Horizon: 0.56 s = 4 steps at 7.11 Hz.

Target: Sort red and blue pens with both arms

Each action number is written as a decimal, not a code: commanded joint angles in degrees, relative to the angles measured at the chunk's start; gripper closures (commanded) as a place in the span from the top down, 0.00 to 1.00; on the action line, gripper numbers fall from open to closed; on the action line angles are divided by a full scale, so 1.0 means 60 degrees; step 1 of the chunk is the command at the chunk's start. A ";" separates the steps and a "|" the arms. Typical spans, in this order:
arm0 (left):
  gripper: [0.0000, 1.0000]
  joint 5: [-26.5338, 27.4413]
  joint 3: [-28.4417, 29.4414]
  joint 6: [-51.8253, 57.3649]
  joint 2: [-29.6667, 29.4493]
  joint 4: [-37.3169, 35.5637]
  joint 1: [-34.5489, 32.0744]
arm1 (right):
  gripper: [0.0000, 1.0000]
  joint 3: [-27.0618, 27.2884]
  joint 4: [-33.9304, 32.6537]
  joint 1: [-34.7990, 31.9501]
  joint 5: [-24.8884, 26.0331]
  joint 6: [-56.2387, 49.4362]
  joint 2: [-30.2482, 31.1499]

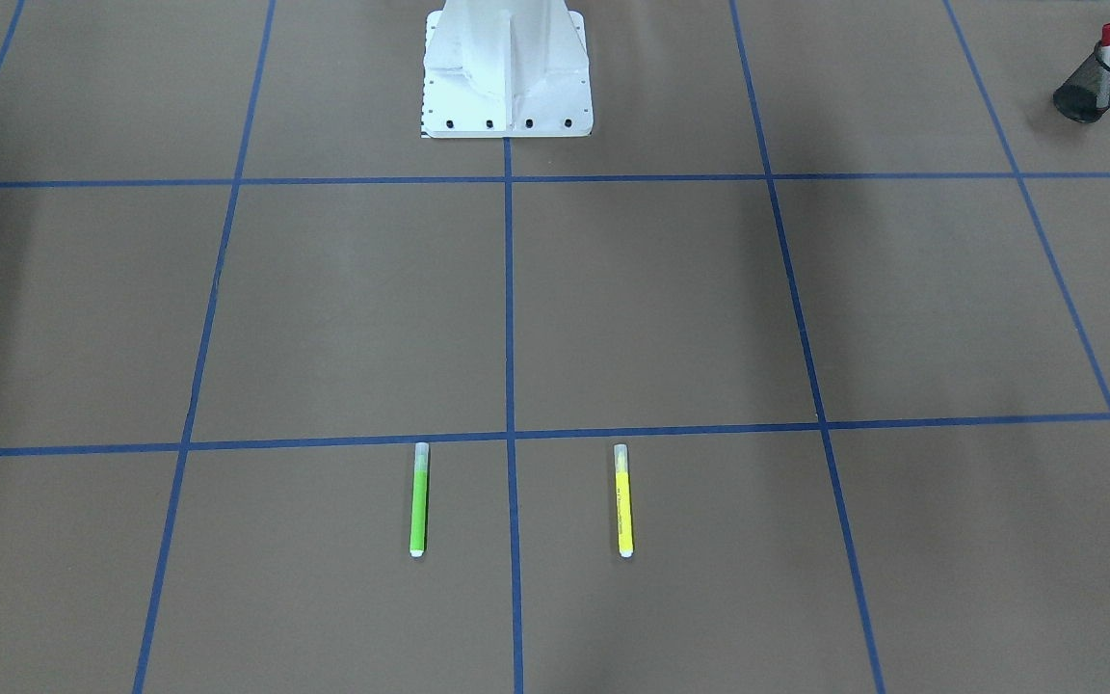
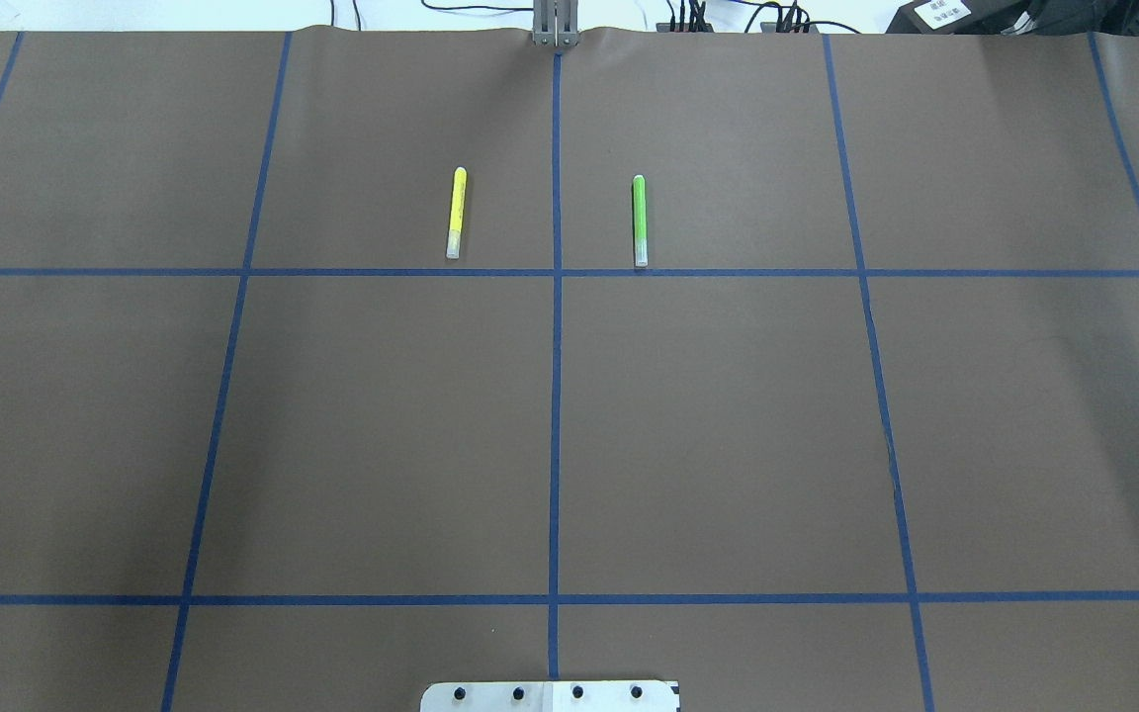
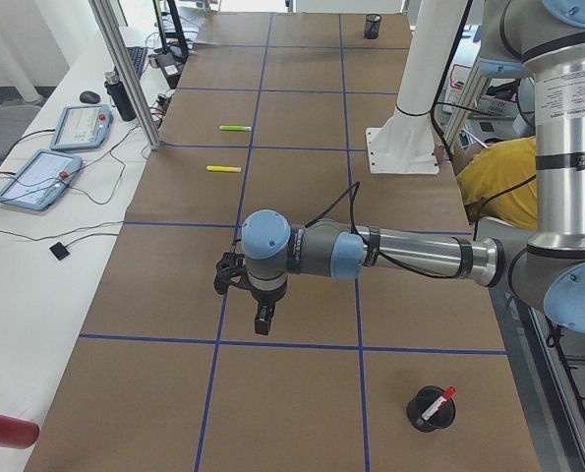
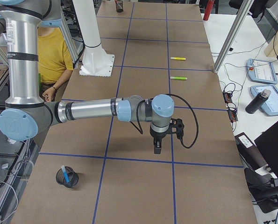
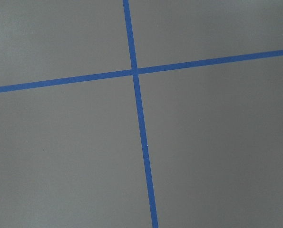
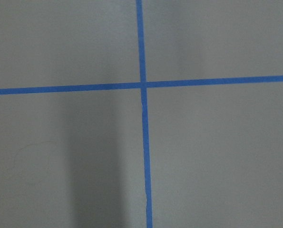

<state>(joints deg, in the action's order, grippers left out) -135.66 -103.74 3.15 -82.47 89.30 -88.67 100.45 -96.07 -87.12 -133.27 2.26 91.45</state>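
Note:
The red pen (image 1: 1106, 58) stands in a black mesh cup (image 1: 1085, 96) at the table's end on my left; the exterior left view shows the same red pen (image 3: 435, 403) in that cup (image 3: 417, 405). The blue pen (image 4: 68, 178) stands in another mesh cup (image 4: 59, 176) at the end on my right. My left gripper (image 3: 263, 323) hangs pointing down over bare table near a tape line. My right gripper (image 4: 157, 148) hangs likewise. Both show only in side views, so I cannot tell if they are open or shut. Both wrist views show only table and blue tape.
A green marker (image 2: 640, 220) and a yellow marker (image 2: 456, 213) lie parallel at the table's far side. The white pedestal (image 1: 507, 77) stands at the robot's edge. A person in a yellow shirt (image 4: 52, 56) sits behind it. Tablets and cables lie on the side desk (image 3: 46, 177).

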 commanded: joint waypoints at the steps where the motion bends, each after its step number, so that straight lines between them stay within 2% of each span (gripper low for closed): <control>1: 1.00 0.0284 0.0005 -0.0027 -0.0127 -0.0044 0.0318 | 1.00 0.0132 0.0016 0.0660 0.0092 0.0181 0.0065; 3: 1.00 0.0550 -0.0009 -0.0042 -0.0245 -0.0058 0.0423 | 1.00 0.0177 0.0031 0.0736 0.0589 0.0195 0.0124; 4: 1.00 0.0521 0.0005 -0.0013 -0.0201 -0.0015 0.0423 | 1.00 0.0133 0.0089 0.0721 0.0475 0.0123 0.0153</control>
<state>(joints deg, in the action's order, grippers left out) -132.58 -103.75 2.94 -83.78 89.02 -86.26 101.38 -95.85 -82.83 -130.51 3.30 92.18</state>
